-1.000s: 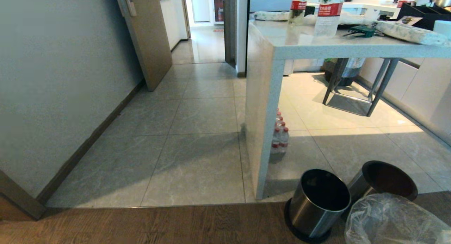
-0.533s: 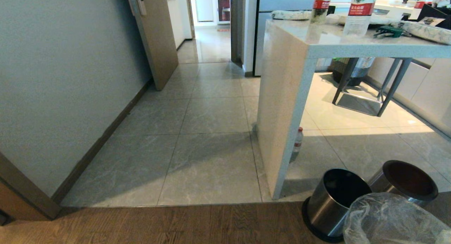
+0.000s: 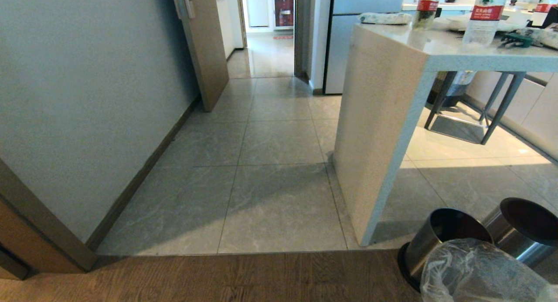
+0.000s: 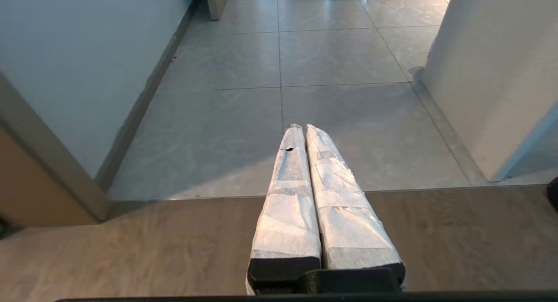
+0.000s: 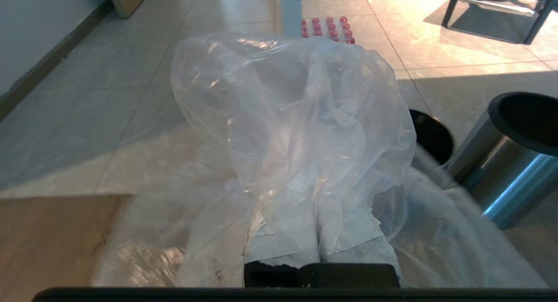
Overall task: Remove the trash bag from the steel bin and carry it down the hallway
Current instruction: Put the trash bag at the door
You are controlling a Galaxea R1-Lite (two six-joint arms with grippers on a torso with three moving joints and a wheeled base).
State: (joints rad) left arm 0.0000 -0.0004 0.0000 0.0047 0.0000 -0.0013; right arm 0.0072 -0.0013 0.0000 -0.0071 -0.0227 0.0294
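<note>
Hanging from the right gripper (image 5: 320, 239), clamped tight on its plastic, the trash bag (image 3: 479, 271) is clear of the steel bin (image 3: 440, 241) just beside it. Ahead-left runs the hallway (image 3: 270, 119), the bag on the table (image 3: 383, 132) side; left gripper (image 4: 301, 130) is closed, empty.

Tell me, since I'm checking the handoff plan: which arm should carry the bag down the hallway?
Right. The right gripper is already shut on the trash bag; the left gripper is shut and empty.
</note>
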